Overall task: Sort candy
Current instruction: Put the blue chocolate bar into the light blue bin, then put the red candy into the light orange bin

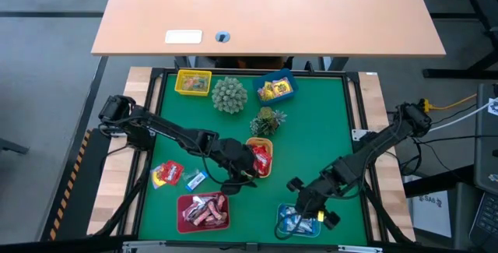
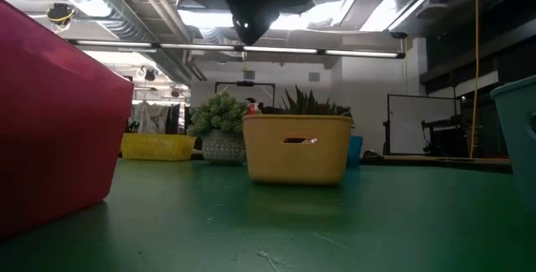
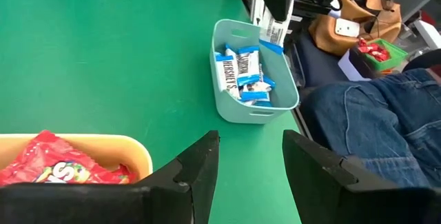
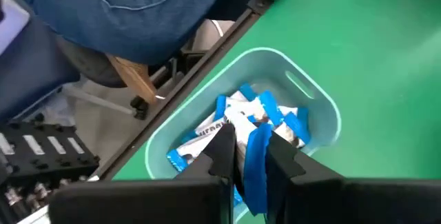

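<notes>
The pale blue tray (image 1: 298,220) at the table's near edge is the landmark. Directly above it the right gripper (image 4: 250,156) is pinched on 1 blue-white candy (image 4: 257,169), the wrapper hanging between the fingers over the blue-white sweets already inside. The risk here, as I judge it: the tray sits close to the table edge, so a release while off-centre could drop the piece onto the rim or off the table, and a crinkled wrapper may cling to a finger.

Farther from the tray, the left gripper (image 3: 249,176) hangs with fingers apart and empty beside the orange tray (image 1: 260,158) of red candy (image 3: 62,163). Beyond it, loose red candy (image 1: 166,173) and 1 blue-white piece (image 1: 196,180) lie on the green mat above the red tray (image 1: 204,212). Both arms converge mid-table, so their reaches could clash.
</notes>
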Controlling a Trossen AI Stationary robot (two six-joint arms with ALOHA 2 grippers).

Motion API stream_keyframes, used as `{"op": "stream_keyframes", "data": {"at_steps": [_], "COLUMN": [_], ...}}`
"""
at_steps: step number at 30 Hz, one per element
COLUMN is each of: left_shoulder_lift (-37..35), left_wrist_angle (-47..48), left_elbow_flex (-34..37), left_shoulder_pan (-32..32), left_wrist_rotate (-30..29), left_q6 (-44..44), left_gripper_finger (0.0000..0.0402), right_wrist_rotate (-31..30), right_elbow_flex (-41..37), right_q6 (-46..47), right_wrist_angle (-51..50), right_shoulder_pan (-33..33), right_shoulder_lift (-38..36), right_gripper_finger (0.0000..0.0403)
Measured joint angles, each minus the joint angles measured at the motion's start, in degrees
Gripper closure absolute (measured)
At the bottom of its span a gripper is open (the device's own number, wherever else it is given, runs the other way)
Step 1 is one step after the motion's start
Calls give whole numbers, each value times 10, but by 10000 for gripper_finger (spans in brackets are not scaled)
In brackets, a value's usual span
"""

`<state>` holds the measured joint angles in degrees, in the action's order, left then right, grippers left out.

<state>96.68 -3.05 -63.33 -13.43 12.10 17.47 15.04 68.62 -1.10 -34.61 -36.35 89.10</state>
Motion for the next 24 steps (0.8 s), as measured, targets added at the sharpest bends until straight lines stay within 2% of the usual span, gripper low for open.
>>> {"op": "stream_keyframes", "data": {"at_steps": [8, 18, 21, 24], "left_shoulder_lift": [0, -15, -43, -84], "left_wrist_angle": [0, 5, 41, 136], "left_elbow_flex": [0, 0, 0, 0], "left_shoulder_pan": [0, 12, 22, 30], "left_wrist_rotate": [-13, -13, -14, -16], "left_q6": [0, 0, 0, 4], "left_gripper_finger": [254, 254, 254, 254], "right_wrist_rotate": [3, 6, 6, 6], "right_elbow_flex": [0, 0, 0, 0], "right_q6": [73, 90, 90, 90], "right_wrist_angle": [0, -1, -4, -11], "right_shoulder_pan": [-4, -4, -4, -4], "right_shoulder_lift": [0, 0, 0, 0], "right_gripper_finger": [356, 238, 218, 210]}}
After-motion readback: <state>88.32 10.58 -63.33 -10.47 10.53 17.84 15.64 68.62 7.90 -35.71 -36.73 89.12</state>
